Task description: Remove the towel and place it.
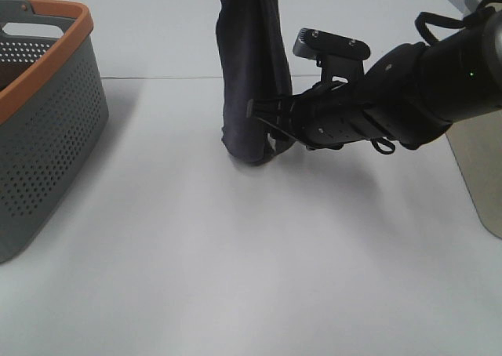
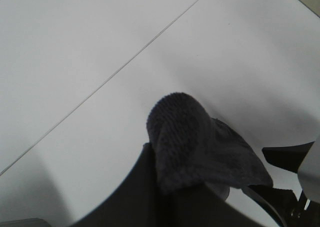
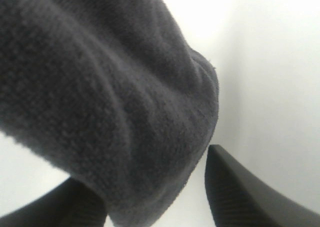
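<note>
The towel [image 1: 249,66], dark navy-charcoal, hangs straight down from the top edge of the exterior high view, with its lower end touching the white table [image 1: 235,254]. My left gripper [image 2: 190,199] holds the towel's upper end; in the left wrist view the cloth [image 2: 195,142] bulges out from its dark fingers [image 2: 135,197]. My right gripper [image 1: 263,125] reaches in from the right at the towel's lower end. It is open, with the cloth [image 3: 110,97] between its two fingers [image 3: 240,192]. A small white tag shows.
A grey perforated basket [image 1: 47,97] with an orange rim stands at the left edge of the table. A beige container stands at the right edge. A seam line [image 1: 157,77] crosses the table behind the towel.
</note>
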